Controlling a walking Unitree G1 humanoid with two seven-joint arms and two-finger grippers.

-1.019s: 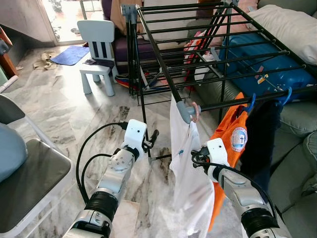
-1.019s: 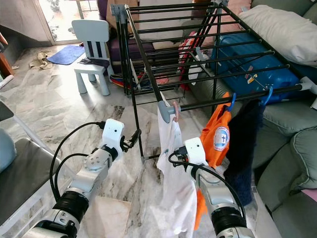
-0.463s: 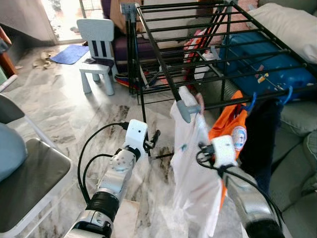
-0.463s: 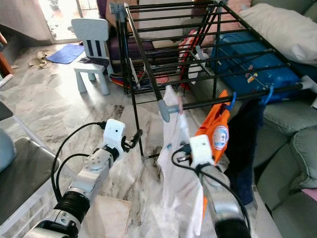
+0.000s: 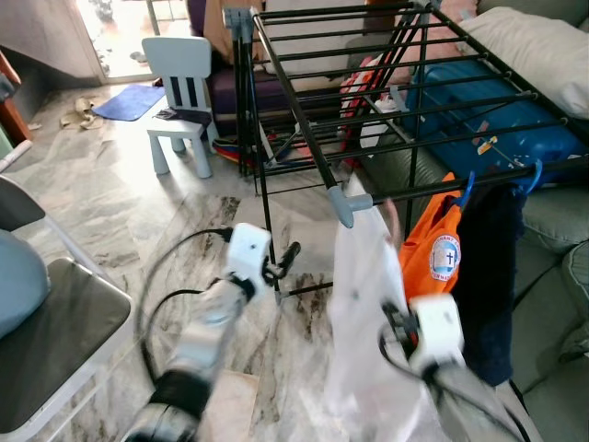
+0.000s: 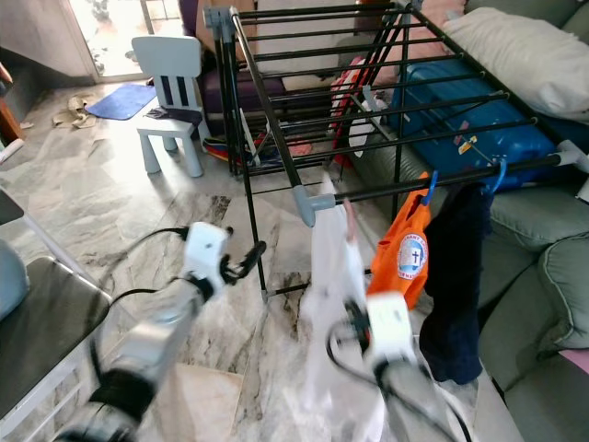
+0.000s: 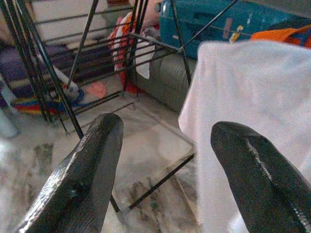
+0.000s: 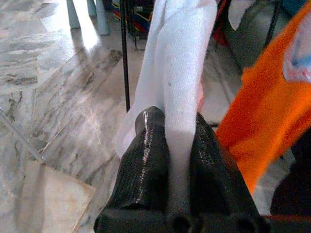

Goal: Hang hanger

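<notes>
The right gripper (image 8: 177,145) is clenching a fold of the white shirt (image 5: 368,304), the cloth pinched between its two black fingers (image 8: 146,160). The shirt is held up below the front bar of the black drying rack (image 5: 304,129), just beside the grey corner joint (image 5: 342,204); its hanger is too blurred to make out. At three o'clock from the shirt, an orange shirt (image 5: 434,253) and a dark garment (image 5: 488,267) are hanging on the front bar. The left gripper (image 7: 165,165) is hovering at nine o'clock from the white shirt with its fingers spread apart, grasping nothing. A white chair (image 5: 181,87) is standing at eleven o'clock on the marble floor (image 5: 110,212).
</notes>
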